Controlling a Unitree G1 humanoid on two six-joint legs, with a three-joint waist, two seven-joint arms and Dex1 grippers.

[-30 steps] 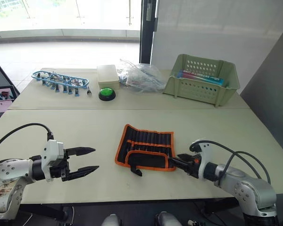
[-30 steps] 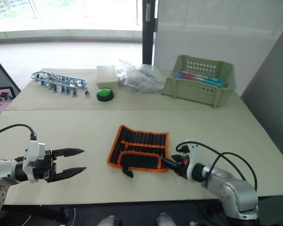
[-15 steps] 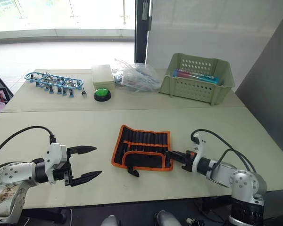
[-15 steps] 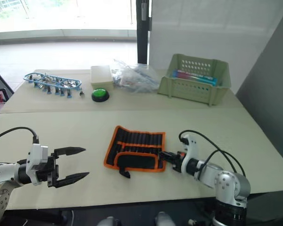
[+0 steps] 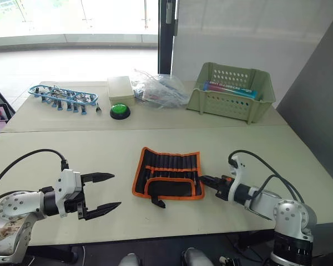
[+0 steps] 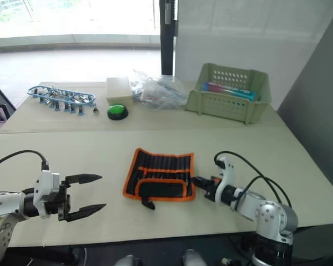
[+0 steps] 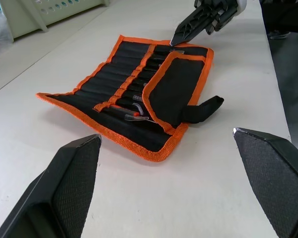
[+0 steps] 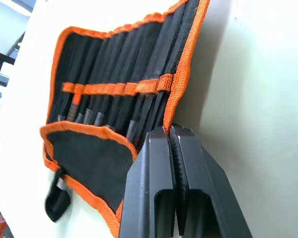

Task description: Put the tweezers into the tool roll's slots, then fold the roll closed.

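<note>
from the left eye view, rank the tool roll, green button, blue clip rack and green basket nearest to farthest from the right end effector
1. The tool roll: the right end effector is at its right edge.
2. The green basket: far table, robot's right.
3. The green button: on the far table, toward the robot's left.
4. The blue clip rack: far left corner, clearly farthest.

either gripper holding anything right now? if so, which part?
The tool roll is held by its edge. The left gripper is open over bare table. The right gripper is shut on the orange edge of the tool roll.
</note>
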